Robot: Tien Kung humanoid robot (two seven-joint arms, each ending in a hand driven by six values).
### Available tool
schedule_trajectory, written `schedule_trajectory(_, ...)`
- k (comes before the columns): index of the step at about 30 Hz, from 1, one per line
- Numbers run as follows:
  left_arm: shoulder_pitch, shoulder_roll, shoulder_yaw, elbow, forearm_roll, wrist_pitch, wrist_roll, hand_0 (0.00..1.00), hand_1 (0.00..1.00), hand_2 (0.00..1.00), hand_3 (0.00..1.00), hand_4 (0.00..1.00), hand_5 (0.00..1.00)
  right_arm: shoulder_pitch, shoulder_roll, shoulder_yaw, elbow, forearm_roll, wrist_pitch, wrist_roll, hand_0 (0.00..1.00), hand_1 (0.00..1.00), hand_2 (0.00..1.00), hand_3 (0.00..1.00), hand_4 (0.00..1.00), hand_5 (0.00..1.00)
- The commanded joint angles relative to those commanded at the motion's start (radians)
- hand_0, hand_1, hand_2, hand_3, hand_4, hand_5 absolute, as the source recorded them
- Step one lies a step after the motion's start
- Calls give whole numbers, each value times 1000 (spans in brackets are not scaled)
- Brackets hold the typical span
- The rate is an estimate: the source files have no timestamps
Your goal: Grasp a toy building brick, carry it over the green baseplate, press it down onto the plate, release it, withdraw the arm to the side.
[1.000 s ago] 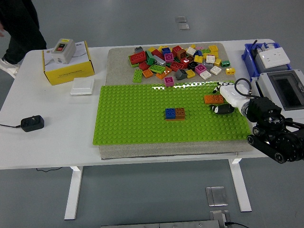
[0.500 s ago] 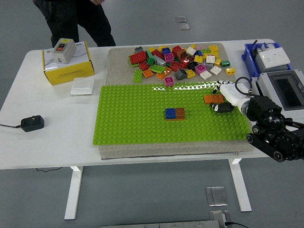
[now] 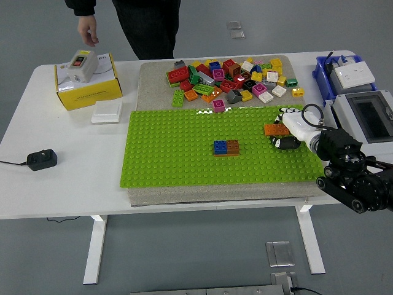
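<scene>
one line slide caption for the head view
Right hand at an orange brick on the green baseplate, person behind the table.

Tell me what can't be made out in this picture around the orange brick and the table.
- Head view: whether the right hand grips the orange brick or only rests against it; the hand covers the contact.
- Head view: whether that brick is seated on the green baseplate; too small.
- The left arm: out of view.
- The person at the far side: cut off by the top edge.
</scene>
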Motion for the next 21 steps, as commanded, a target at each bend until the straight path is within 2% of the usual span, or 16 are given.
schedule_trajectory(21, -2, 0, -2, 0, 7, 1, -2, 636, 608, 562, 653, 402, 486, 7, -3, 7, -1, -13, -5, 0, 829, 972, 998, 703, 616, 508)
